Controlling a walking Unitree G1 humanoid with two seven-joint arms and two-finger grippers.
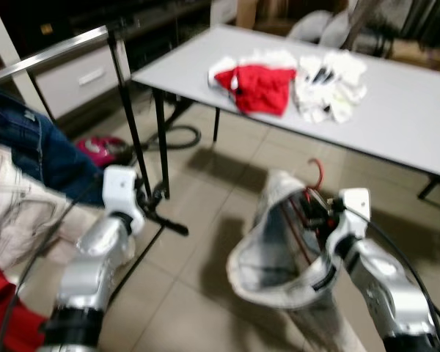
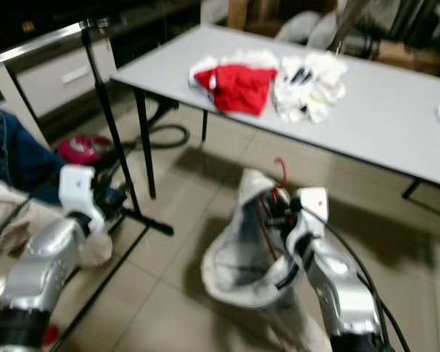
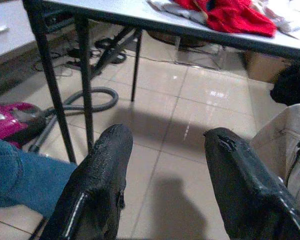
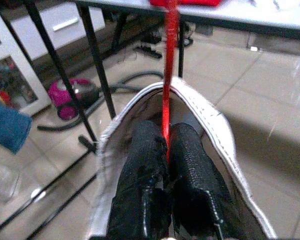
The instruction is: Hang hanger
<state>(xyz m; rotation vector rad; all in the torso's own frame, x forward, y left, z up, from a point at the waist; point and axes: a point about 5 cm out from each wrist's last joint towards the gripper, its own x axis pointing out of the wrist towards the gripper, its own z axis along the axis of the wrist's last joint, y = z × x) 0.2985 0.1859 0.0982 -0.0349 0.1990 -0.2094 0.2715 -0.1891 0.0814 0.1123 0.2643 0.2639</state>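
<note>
My right gripper (image 4: 166,142) is shut on a red hanger (image 4: 169,65) whose hook (image 1: 319,173) rises above it. A pale grey-white garment (image 1: 275,257) hangs on that hanger and wraps around the fingers. The gripper holds them low in front of me, to the right of a clothes rack with a silver rail (image 1: 55,51) and black upright pole (image 1: 132,121). Jeans (image 1: 26,150) and pale clothes (image 1: 15,213) hang on the rack at the left. My left gripper (image 3: 165,145) is open and holds nothing, close to the rack's pole (image 3: 50,85).
A grey table (image 1: 396,110) stands behind, with a red garment (image 1: 260,86) and white clothes (image 1: 330,84) on it. A pink vacuum cleaner (image 1: 103,149) with a hose (image 1: 177,138) lies on the tiled floor by the rack's base (image 1: 165,220).
</note>
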